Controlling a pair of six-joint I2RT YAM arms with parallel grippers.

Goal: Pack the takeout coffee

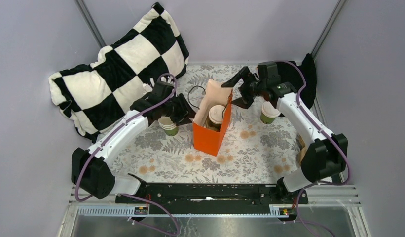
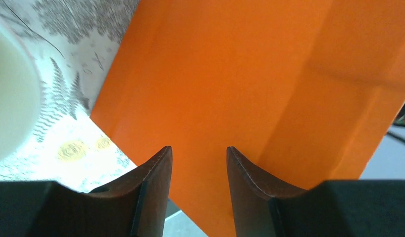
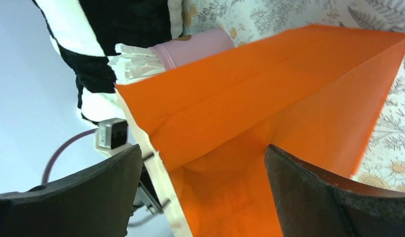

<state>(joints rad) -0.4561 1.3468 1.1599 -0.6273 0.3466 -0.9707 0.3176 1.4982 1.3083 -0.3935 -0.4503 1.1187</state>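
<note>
An orange paper bag (image 1: 210, 134) stands open in the middle of the table. One green cup with a white lid (image 1: 216, 114) stands inside it. The second lidded green cup (image 1: 269, 112) stands on the table to the right of the bag, beside my right arm. My left gripper (image 1: 188, 114) is open and empty, close against the bag's left wall (image 2: 230, 74). My right gripper (image 1: 238, 85) is wide open at the bag's far right rim; in the right wrist view the bag's edge (image 3: 156, 148) lies between the fingers (image 3: 309, 187), which do not clamp it.
A stack of lidless green cups (image 1: 168, 126) stands under my left wrist, and its pale edge (image 2: 8, 98) shows there. A pink cup of white sticks (image 3: 190, 47) stands to the left of the bag. A checkered pillow (image 1: 116, 74) lies at the back left, and a black object (image 1: 307, 74) at the back right.
</note>
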